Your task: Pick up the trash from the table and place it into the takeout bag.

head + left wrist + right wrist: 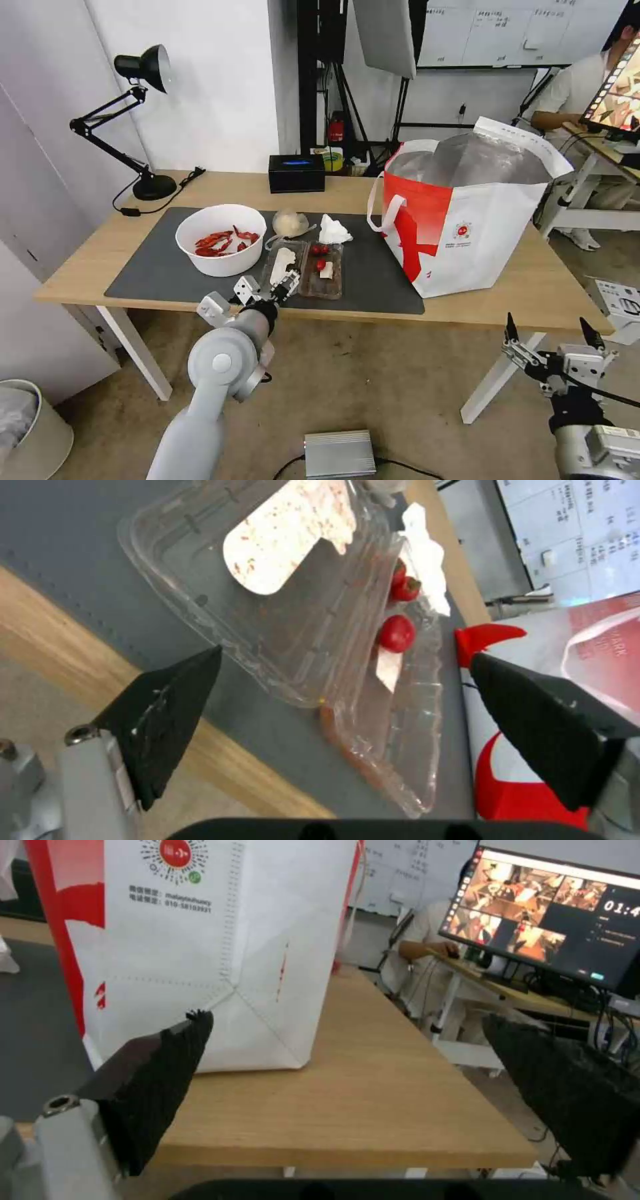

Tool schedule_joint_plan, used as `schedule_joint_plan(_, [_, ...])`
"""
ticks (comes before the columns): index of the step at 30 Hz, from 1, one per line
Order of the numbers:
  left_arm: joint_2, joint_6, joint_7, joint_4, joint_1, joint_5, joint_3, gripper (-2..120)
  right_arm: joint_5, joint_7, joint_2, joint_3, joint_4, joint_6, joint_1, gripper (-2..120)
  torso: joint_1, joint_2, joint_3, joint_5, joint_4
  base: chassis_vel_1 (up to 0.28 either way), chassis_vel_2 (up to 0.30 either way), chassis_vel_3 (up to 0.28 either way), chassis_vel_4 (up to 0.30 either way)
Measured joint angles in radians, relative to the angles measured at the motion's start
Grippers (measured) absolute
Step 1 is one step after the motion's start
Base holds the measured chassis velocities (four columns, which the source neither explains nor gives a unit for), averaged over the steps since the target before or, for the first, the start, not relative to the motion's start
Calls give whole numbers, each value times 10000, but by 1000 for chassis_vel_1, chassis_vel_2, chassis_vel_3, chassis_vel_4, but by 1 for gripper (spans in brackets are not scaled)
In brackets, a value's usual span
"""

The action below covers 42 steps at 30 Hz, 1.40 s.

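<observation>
On the table's dark mat stand a white bowl of red shells, a small clear bag, a crumpled tissue and a clear two-part tray. My left gripper is open at the tray's near edge. In the left wrist view the tray with red scraps lies just ahead of the spread gripper. The takeout bag stands open at the right. My right gripper hangs open above the table's front right edge, facing the bag.
A black box and a desk lamp stand at the table's back. On the floor are a silver box and a white bin. Bare wood lies right of the bag. A second desk with a monitor stands beyond.
</observation>
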Motion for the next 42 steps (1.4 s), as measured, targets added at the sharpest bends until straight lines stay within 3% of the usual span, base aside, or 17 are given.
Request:
schedule_joint_plan(14, [-50, 82, 94, -236, 210, 49, -63, 100, -1, 26, 43, -44, -132, 30, 79, 100, 0, 0, 0, 0, 0, 0, 0, 0, 0])
schedule_joint_plan(24, [-151, 78, 308, 114, 131, 288, -9, 100, 1, 33, 29, -79, -231, 59, 127, 100, 0, 0, 0, 0, 0, 0, 0, 0, 0])
schedule_joint_plan(42, [-120, -565, 1366, 777, -121, 1096, 90, 100, 8, 20, 44, -190, -509, 186, 267, 100, 0, 0, 0, 0, 0, 0, 0, 0, 0])
